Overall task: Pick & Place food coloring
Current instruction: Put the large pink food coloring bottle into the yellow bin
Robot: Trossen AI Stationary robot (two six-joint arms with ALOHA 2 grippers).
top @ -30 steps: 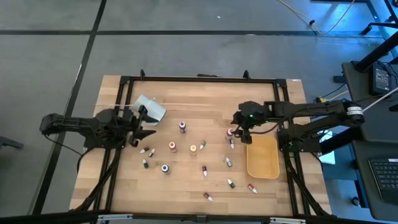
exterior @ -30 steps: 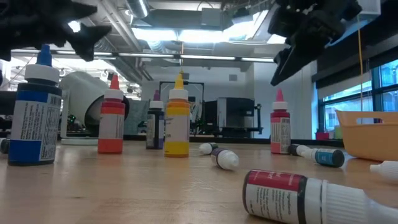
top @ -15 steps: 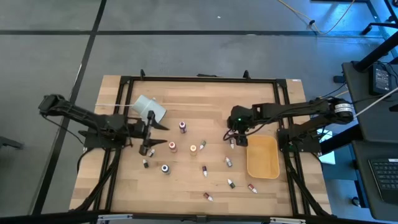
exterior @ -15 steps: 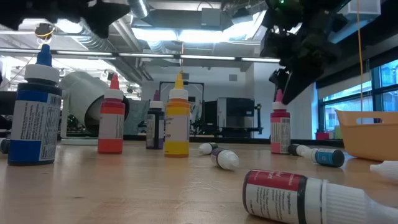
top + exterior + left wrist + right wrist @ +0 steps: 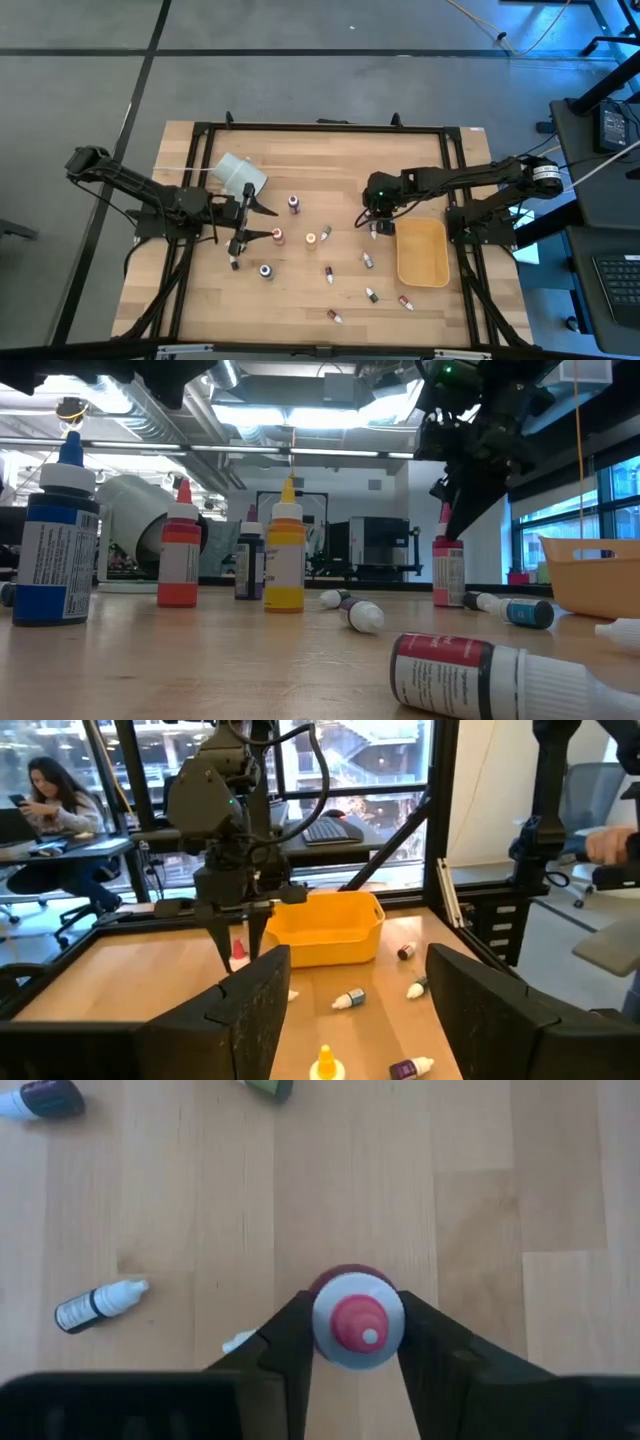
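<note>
My right gripper [image 5: 352, 1342] is down at centre-right of the overhead frame, fingers pinching a red bottle [image 5: 355, 1318] that stands upright on the desk [image 5: 300, 285] just beside the tray's [image 5: 422, 268] upper left corner. My left gripper [image 5: 258, 222] hovers left of centre with its fingers spread wide and nothing between them, over the cluster of bottles there.

I judge the job barely begun: the yellow tray looks empty from above, and every bottle I can see is out on the wood. An orange one [image 5: 277, 237] and a yellow one [image 5: 310, 240] stand mid-frame, a blue one [image 5: 266, 270] lower left, and others lie on their sides toward the bottom. A white cup [image 5: 242, 174] lies tipped at upper left.

The desk is pale wooden planks inside a black frame. Beyond it is an office with windows, ceiling lights, and a person [image 5: 55, 795] seated at the far upper left of the left wrist view.
</note>
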